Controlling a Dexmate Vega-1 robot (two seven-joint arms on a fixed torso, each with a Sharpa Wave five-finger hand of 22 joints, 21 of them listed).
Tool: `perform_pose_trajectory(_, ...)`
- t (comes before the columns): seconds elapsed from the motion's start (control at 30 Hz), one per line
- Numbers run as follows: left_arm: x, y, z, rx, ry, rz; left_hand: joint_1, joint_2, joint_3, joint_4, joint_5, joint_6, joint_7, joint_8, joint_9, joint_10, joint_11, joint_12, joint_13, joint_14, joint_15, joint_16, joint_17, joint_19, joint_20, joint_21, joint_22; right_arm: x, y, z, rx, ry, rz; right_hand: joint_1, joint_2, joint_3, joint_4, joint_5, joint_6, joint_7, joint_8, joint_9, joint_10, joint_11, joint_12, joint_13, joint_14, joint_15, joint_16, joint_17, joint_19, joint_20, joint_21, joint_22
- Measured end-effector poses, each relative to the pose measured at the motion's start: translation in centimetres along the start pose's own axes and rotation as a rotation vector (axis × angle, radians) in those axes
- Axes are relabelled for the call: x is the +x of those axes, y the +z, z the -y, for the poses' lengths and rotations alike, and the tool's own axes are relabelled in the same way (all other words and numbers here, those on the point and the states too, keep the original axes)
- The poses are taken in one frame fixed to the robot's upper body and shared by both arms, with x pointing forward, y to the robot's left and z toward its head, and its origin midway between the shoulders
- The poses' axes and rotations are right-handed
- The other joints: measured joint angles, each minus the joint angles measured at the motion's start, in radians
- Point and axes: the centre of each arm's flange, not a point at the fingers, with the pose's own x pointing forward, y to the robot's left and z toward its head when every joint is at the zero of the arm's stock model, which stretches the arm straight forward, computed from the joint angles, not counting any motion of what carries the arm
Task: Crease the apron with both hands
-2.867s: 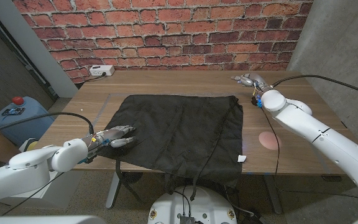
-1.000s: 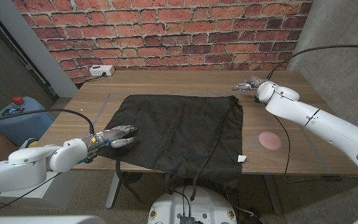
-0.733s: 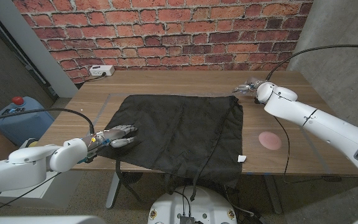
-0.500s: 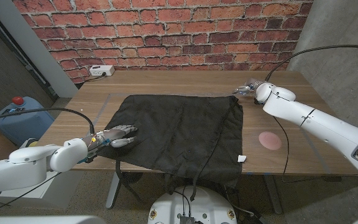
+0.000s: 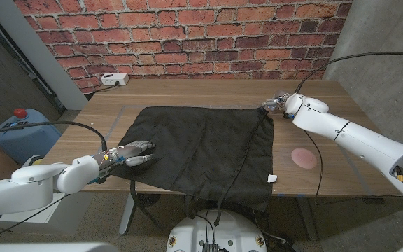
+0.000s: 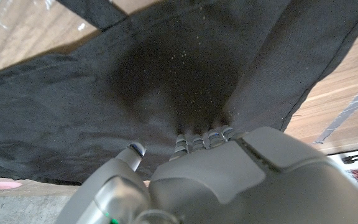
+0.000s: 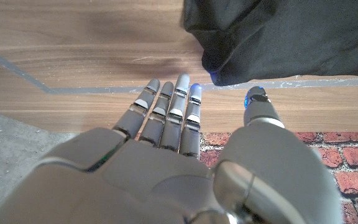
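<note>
A black apron (image 5: 201, 147) lies spread on the wooden table (image 5: 187, 94), its near edge and straps hanging over the front. My left hand (image 5: 133, 152) rests on the apron's near left corner, fingers laid on the cloth (image 6: 185, 68). My right hand (image 5: 274, 103) hovers open just beside the apron's far right corner (image 7: 229, 56), fingers apart and holding nothing. In the right wrist view the fingertips (image 7: 176, 93) reach close to that corner without touching it.
A pink round patch (image 5: 303, 157) marks the table right of the apron. A white power strip (image 5: 114, 79) sits at the far left edge. A blue container (image 5: 16, 129) stands on the floor to the left. A small white tag (image 5: 272, 178) shows at the apron's near right corner.
My right hand has moved down beside the apron's far right corner. The left hand has stayed on the near left corner.
</note>
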Motion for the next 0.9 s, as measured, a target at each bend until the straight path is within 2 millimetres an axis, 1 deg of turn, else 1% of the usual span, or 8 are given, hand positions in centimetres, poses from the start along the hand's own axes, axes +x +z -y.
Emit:
perform_pose_trajectory(0.33, 0.0, 0.1, 0.1, -0.001, -0.002, 0.001, 0.0, 0.0, 0.0, 0.0, 0.0, 0.003, -0.003, 0.0, 0.0, 0.0, 0.0, 0.0, 0.0, 0.0, 0.0, -0.005, 0.0, 0.0, 0.0, 0.0, 0.0, 0.1, 0.5, -0.7, 0.001, 0.022, -0.002, 0.0, 0.0, -0.004, 0.004, 0.0, 0.003, 0.003, 0.0, 0.0, -0.004, 0.004, 0.004, 0.004, 0.0, 0.0, 0.0, 0.005, 0.0, 0.0, 0.0, 0.0)
perform_pose_trajectory(0.43, 0.1, 0.1, 0.1, -0.002, -0.003, 0.001, 0.0, 0.0, 0.008, 0.0, 0.0, 0.004, -0.004, 0.0, 0.0, 0.0, 0.0, 0.0, 0.0, 0.0, 0.0, -0.005, 0.0, 0.0, 0.0, 0.0, 0.0, 0.1, 0.6, -0.8, 0.001, 0.025, -0.002, 0.0, 0.0, -0.004, 0.004, 0.0, 0.006, 0.006, 0.0, 0.0, 0.005, 0.005, 0.008, 0.004, 0.004, 0.004, 0.001, 0.005, 0.0, 0.0, 0.0, 0.0)
perform_pose_trajectory(0.53, 0.1, 0.1, 0.1, -0.003, -0.004, 0.001, 0.0, 0.0, 0.008, 0.0, 0.0, 0.007, -0.007, 0.0, 0.0, 0.0, 0.0, 0.0, 0.0, 0.0, 0.0, -0.005, 0.0, 0.0, 0.0, 0.0, 0.0, 0.2, 0.7, -1.1, 0.001, 0.03, -0.003, 0.004, 0.004, -0.004, 0.004, 0.004, 0.013, 0.005, 0.0, 0.0, 0.013, -0.002, 0.012, 0.009, 0.013, 0.002, 0.004, 0.005, 0.0, 0.0, 0.0, 0.0)
perform_pose_trajectory(0.67, 0.1, 0.1, 0.2, -0.004, -0.006, 0.002, 0.0, 0.0, 0.008, 0.0, 0.0, 0.01, -0.01, 0.0, 0.0, 0.0, 0.0, 0.0, 0.0, 0.0, 0.0, -0.005, -0.005, 0.0, 0.0, 0.0, 0.0, 0.3, 0.8, -1.3, 0.001, 0.028, -0.005, 0.004, 0.004, -0.004, 0.004, 0.004, 0.025, 0.003, 0.0, 0.0, 0.023, -0.002, 0.019, 0.009, 0.022, 0.001, 0.008, 0.007, 0.0, 0.0, 0.0, 0.0)
perform_pose_trajectory(0.73, 0.1, 0.1, 0.2, -0.004, -0.007, 0.002, 0.0, 0.0, 0.011, -0.003, 0.0, 0.01, -0.01, 0.0, 0.0, 0.0, 0.0, 0.0, 0.0, 0.0, 0.0, -0.005, -0.005, 0.0, 0.0, 0.0, 0.0, 0.4, 0.8, -1.4, 0.001, 0.025, -0.007, 0.015, 0.004, -0.004, 0.004, 0.004, 0.035, 0.002, 0.0, 0.0, 0.03, -0.008, 0.024, 0.012, 0.027, 0.001, 0.008, 0.009, 0.0, 0.0, 0.0, 0.0)
perform_pose_trajectory(0.8, 0.1, 0.1, 0.2, -0.006, -0.009, 0.002, 0.0, 0.0, 0.012, -0.004, 0.0, 0.01, -0.01, 0.0, 0.0, 0.0, 0.0, 0.0, 0.0, 0.0, 0.0, -0.005, -0.005, 0.0, 0.0, 0.0, 0.0, 0.5, 0.8, -1.5, 0.0, 0.022, -0.008, 0.026, 0.003, -0.007, 0.001, 0.004, 0.048, -0.003, 0.0, 0.0, 0.047, -0.011, 0.036, 0.016, 0.045, 0.001, 0.015, 0.009, 0.007, -0.007, 0.001, 0.0)
perform_pose_trajectory(0.83, 0.1, 0.1, 0.2, -0.006, -0.009, 0.003, 0.0, 0.0, 0.012, -0.004, 0.0, 0.01, -0.01, 0.0, 0.0, 0.0, 0.0, 0.0, 0.0, 0.0, 0.0, -0.005, -0.005, 0.0, 0.0, 0.0, 0.0, 0.5, 0.9, -1.6, 0.0, 0.02, -0.008, 0.031, 0.007, -0.01, -0.002, 0.004, 0.059, -0.005, 0.002, 0.0, 0.056, -0.014, 0.043, 0.017, 0.054, 0.0, 0.019, 0.009, 0.007, -0.007, 0.001, 0.0)
perform_pose_trajectory(0.9, 0.1, 0.1, 0.2, -0.007, -0.01, 0.004, 0.0, 0.0, 0.012, -0.004, 0.0, 0.01, -0.01, 0.0, 0.0, 0.0, 0.0, 0.0, 0.0, 0.0, 0.0, -0.005, -0.005, 0.0, 0.0, 0.0, 0.0, 0.6, 0.9, -1.6, -0.001, 0.012, -0.008, 0.039, 0.003, -0.01, -0.002, 0.012, 0.078, -0.01, 0.008, 0.003, 0.075, -0.019, 0.056, 0.023, 0.066, -0.002, 0.021, 0.014, 0.015, -0.015, 0.002, 0.0)
